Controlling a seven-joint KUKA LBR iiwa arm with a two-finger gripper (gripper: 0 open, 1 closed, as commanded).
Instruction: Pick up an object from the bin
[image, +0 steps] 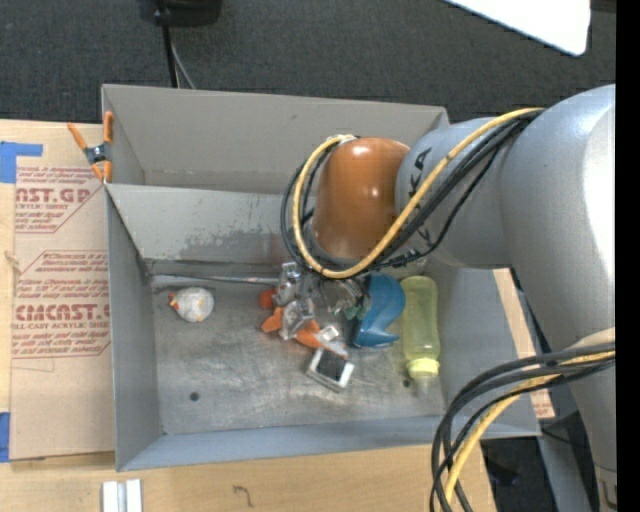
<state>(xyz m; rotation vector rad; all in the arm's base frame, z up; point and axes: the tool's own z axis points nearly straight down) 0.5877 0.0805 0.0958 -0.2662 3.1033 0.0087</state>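
Camera view: orange pcs (272, 322) just by gripper (296, 306)

Small orange piece (272, 322), lying on the bin (215, 385) floor, near the middle, partly hidden

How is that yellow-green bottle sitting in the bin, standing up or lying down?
Lying down. The yellow-green bottle shows its whole length along the bin floor, cap end toward the near wall, beside a blue thing.

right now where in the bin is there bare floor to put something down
Bare floor lies at the view's lower left, between the pale ball and the small square box. Crowded: centre right, where the gripper hangs over orange bits beside a blue thing and yellow bottle.
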